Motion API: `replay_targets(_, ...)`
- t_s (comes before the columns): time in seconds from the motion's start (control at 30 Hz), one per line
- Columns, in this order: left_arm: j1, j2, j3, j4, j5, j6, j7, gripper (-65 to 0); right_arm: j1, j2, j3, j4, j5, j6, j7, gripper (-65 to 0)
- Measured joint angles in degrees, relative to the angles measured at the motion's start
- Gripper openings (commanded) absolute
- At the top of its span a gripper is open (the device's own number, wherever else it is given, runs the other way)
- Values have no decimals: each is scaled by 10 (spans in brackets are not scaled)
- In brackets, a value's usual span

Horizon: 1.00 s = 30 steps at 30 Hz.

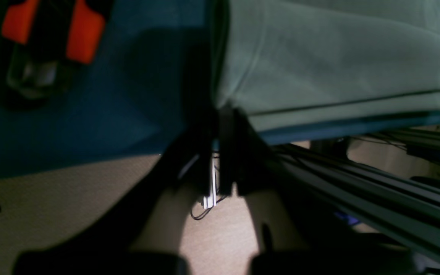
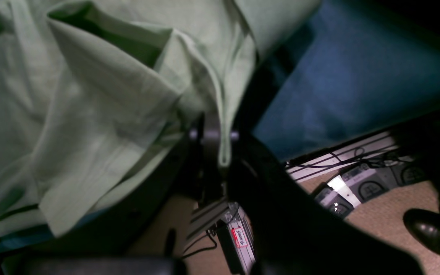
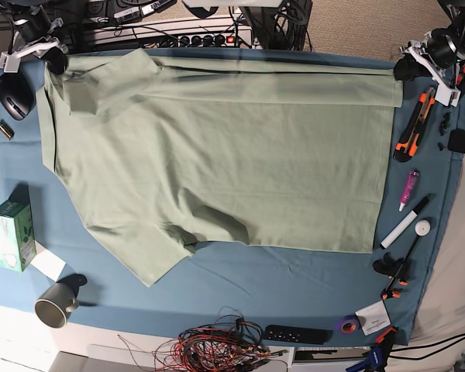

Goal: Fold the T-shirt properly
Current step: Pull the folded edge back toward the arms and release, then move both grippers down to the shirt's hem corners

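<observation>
The pale green T-shirt (image 3: 232, 155) lies spread on the teal table cloth (image 3: 294, 287), its far edge folded over in a long strip and one sleeve pointing to the near left. At the far right corner of that strip, my left gripper (image 3: 403, 71) is shut on the hem; in the left wrist view its dark fingers (image 1: 224, 152) meet the T-shirt (image 1: 319, 57) corner at the table edge. My right gripper (image 3: 53, 60) is at the far left corner. The right wrist view shows this gripper (image 2: 224, 152) shut on a seam of the bunched T-shirt (image 2: 90, 95).
An orange utility knife (image 3: 413, 124) lies right of the shirt, beside my left gripper and in the left wrist view too (image 1: 52, 30). Markers (image 3: 403, 225), clips and tape line the right edge. A mouse (image 3: 14, 94), green box (image 3: 12, 235) and mug (image 3: 56, 304) sit left; wires (image 3: 217, 345) and a remote (image 3: 296, 335) in front.
</observation>
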Motion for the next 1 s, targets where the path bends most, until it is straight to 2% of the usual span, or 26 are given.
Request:
replay_targets(0.07, 0, 0, 0, 0, 3, -2, -1, -650, 0, 0, 0, 0, -1, 18, 6, -650)
replay_targets(0.1, 0, 0, 0, 0, 4, -3, -2, -620, 0, 0, 0, 0, -3, 34, 11, -647)
replay_targets(0.2, 0, 0, 0, 1, 1, -8, -2, -431, 0, 0, 0, 0, -5, 43, 32, -417)
replay_targets(0.23, 0, 0, 0, 2, -1, -12, -2, -387, 0, 1, 1, 0, -8, 43, 36, -379)
replay_targets(0.27, 0, 0, 0, 3, 2, -26, -4, -364, 0, 1, 1, 0, -13, 43, 37, -374)
replay_targets(0.3, 0, 0, 0, 3, 7, -37, -5, -362, 0, 1, 2, 0, -17, 43, 40, -374)
replay_targets(0.5, 0, 0, -1, 5, 20, -38, -10, -362, 0, 1, 5, 0, -26, 43, 43, -374)
replay_targets(0.67, 3, 0, -46, 29, 60, -26, 20, -362, 0, 1, 55, 19, -31, 43, 41, -374)
replay_targets(0.87, 18, -12, -122, 123, 52, -27, 17, -362, 0, 8, 126, 106, -31, 41, 41, -374)
replay_targets(1.0, 27, -29, -135, 179, 56, -26, 17, -362, 0, 8, 133, 189, -31, 43, 53, -374)
